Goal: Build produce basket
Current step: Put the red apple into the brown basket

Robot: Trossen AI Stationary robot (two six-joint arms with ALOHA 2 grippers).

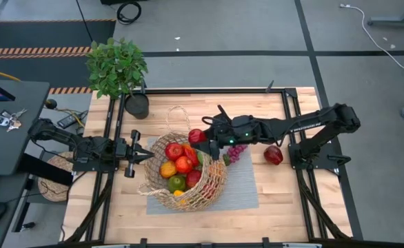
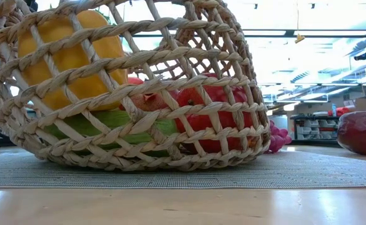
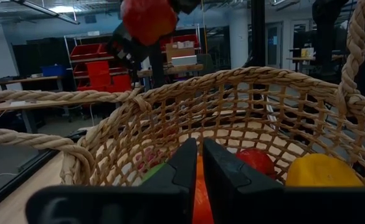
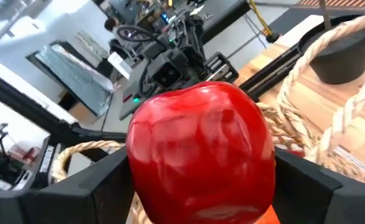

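Note:
The tan wicker basket [image 1: 186,176] stands on a grey mat [image 1: 240,186] and holds several red, orange, yellow and green pieces of produce [image 1: 180,165]. My right gripper [image 1: 199,136] reaches in from the right, shut on a red apple [image 4: 201,152] above the basket's far rim. Purple grapes [image 1: 236,151] lie on the mat beside the basket. Another red piece [image 1: 273,155] rests on the wood farther right. My left gripper [image 1: 147,156] is shut, level, its tips at the basket's left rim [image 3: 108,124]. My right gripper pinches the red apple between its two fingers, one on each side [image 4: 136,168]. The fingers [image 4: 313,180] come nearly level from the table's right side. The apple is lifted clear, above the basket's far rim. My left gripper's shut tips are at the basket's left rim; whether they touch it I cannot tell.
A potted leafy plant [image 1: 117,69] stands at the table's far left corner. Black rails [image 1: 112,131] run along the table's left and right sides. Bare wood [image 1: 209,224] lies near the front edge. A flat woven disc [image 1: 54,176] sits off the table's left side.

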